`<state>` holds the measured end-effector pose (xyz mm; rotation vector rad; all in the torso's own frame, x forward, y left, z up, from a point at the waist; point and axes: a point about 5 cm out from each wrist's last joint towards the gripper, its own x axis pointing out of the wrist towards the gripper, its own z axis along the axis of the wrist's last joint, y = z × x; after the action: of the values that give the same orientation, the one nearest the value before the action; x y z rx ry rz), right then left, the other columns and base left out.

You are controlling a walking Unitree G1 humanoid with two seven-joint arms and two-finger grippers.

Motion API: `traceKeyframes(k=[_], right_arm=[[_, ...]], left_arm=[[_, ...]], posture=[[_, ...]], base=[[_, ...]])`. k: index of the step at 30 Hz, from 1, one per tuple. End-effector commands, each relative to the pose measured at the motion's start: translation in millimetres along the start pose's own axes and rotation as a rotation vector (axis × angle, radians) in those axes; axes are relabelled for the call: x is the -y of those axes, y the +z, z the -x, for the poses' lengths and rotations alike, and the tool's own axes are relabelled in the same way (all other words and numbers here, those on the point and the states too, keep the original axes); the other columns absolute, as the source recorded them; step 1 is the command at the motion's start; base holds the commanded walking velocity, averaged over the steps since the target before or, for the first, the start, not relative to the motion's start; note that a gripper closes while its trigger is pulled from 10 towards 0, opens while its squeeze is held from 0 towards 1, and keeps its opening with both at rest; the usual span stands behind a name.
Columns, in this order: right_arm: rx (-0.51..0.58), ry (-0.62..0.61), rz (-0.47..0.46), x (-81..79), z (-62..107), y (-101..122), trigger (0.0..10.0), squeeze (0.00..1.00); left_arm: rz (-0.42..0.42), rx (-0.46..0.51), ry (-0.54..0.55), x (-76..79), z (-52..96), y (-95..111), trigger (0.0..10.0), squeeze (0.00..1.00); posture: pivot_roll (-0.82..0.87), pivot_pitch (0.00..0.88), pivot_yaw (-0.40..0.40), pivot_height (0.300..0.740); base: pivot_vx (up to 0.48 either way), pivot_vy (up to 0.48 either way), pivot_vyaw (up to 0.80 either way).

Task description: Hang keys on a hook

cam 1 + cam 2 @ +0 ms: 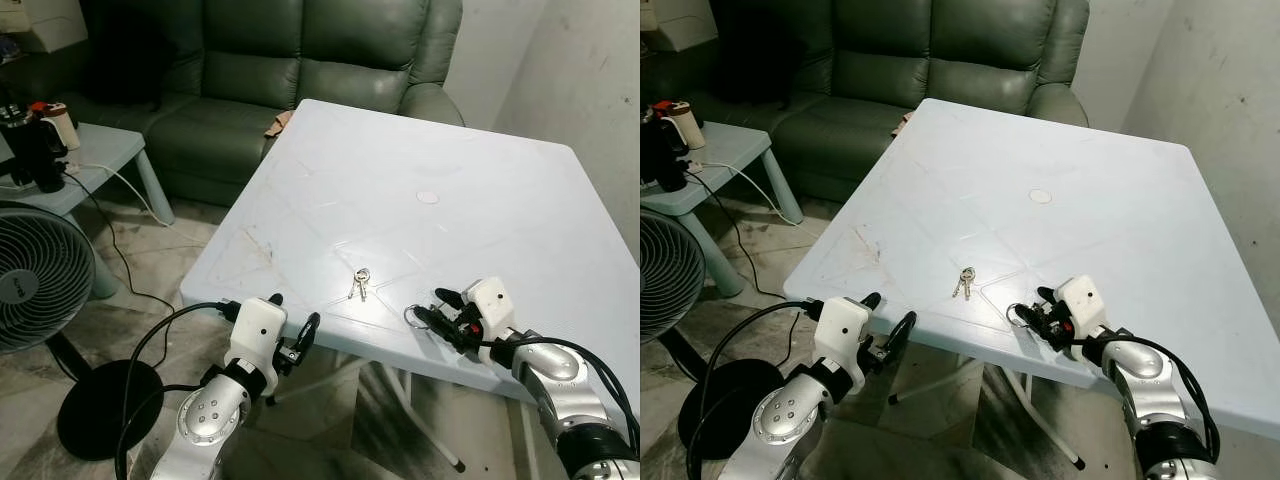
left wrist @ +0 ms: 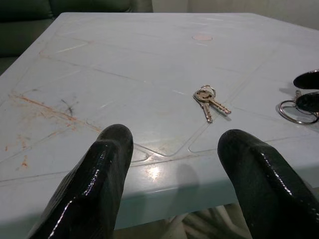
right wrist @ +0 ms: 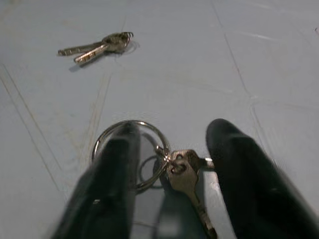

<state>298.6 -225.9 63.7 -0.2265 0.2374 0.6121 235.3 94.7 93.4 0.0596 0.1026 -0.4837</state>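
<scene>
A pale blue plastic table (image 1: 470,190) is standing before the robot, with a green leather sofa (image 1: 300,60) behind it. The right gripper (image 3: 172,164) is resting low over the table's near edge, its two black fingers (image 3: 112,174) spread apart and straddling a key ring with a key (image 3: 149,159) that is lying flat on the tabletop between them; the fingers are not pinching it. A second small bunch of keys (image 1: 360,284) is lying near the middle of the table's front part, apart from the right gripper. The left gripper (image 1: 295,335) is hovering just off the table's near edge, its jaws released and holding nothing. A floor fan (image 1: 35,275) is standing on the robot's left, beside a small side table (image 1: 105,150).
</scene>
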Motion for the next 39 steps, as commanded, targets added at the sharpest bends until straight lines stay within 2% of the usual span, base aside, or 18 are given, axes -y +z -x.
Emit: traceKeyframes(k=[1,28,34,35,37,39], right_arm=[[0.004,-0.003,0.018,4.5,1.0,3,0.0,0.00],[-0.014,-0.001,0.045,4.3,-0.1,1,0.0,0.00],[0.147,-0.060,-0.079,9.1,-5.6,20,0.0,0.00],[0.147,-0.060,-0.079,9.1,-5.6,20,0.0,0.00],[0.231,-0.065,-0.146,8.9,-9.2,31,0.0,0.00],[0.260,-0.067,-0.162,8.3,-10.8,36,0.0,0.00]], left_arm=[[-0.017,0.023,0.003,0.1,-1.2,7,10.0,0.00],[-0.007,0.029,0.009,0.5,-0.6,9,10.0,0.00],[0.004,0.041,0.032,-2.9,-1.1,12,10.0,0.00],[0.004,0.041,0.032,-2.9,-1.1,12,10.0,0.00],[-0.011,0.055,0.077,-9.4,-2.5,14,10.0,0.00],[-0.006,0.058,0.087,-11.5,-3.4,15,10.0,0.00]], posture=[[-0.11,0.003,-0.049,0.740],[-0.10,0.013,-0.052,0.740],[-0.10,0.013,-0.053,0.740],[-0.10,0.013,-0.053,0.740],[-0.10,0.013,-0.053,0.740],[-0.10,0.013,-0.053,0.740]], base=[[0.000,0.000,0.00],[0.000,0.000,0.00],[0.000,0.000,0.00],[0.000,0.000,0.00],[0.000,0.000,0.00],[0.000,0.000,0.00]])
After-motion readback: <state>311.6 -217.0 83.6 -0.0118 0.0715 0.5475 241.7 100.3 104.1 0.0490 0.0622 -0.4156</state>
